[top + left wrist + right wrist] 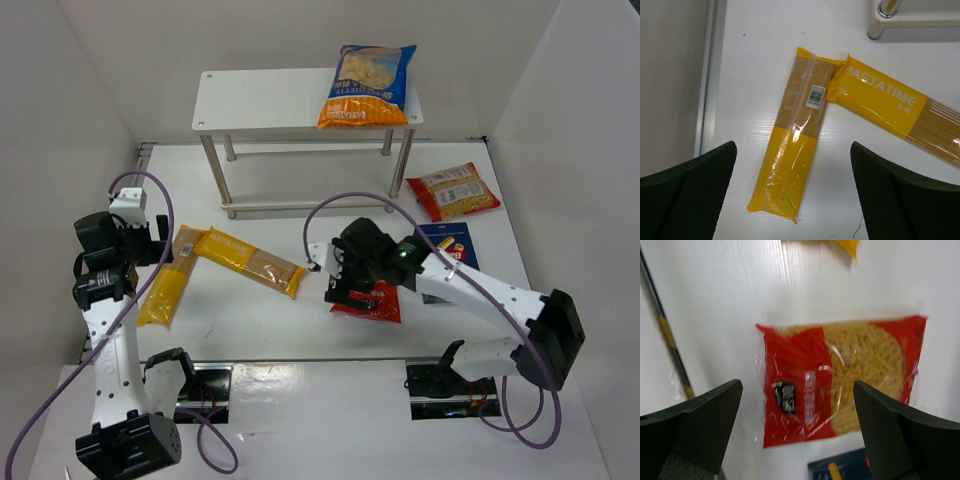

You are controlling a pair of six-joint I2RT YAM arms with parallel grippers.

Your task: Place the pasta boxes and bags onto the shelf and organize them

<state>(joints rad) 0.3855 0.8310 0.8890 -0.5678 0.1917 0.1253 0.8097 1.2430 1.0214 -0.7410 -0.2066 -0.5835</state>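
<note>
**Left wrist view.** The fingers [690,195] of the left gripper [792,145] are two broad, dark wedges with a fine mesh texture. They stand spread wide, and nothing is pinched. Below the gap lies the left spaghetti bag [795,150], a long, narrow packet of glossy yellow film. It has a clear window showing straight strands and carries a white barcode label. The right spaghetti bag [890,107], of the same film and printed "PASTATIME", runs diagonally, and its end touches the first bag's upper corner. Both lie flat on the white table [750,75]. A round metal shelf leg [887,7] stands at the top edge.

**Right wrist view.** The fingers [700,430] of the right gripper [796,385] are likewise wide apart and hold nothing. Below the gap lies the red bag [840,375], a rectangular packet of crinkled glossy film with a clear panel showing short curly pasta. A corner of the dark blue box [840,467] shows just beside its lower edge.

**Top external view.** The shelf [260,100] is a flat white board over a lower tier on silver tubular legs, and it stands at the far side of the table. The blue-and-orange bag [368,85], a puffy pillow packet, lies on the right end of the top tier. The orange-red bag [452,190] lies on the table to the right of the shelf. The blue box lies flat on the table beside the right arm.
</note>
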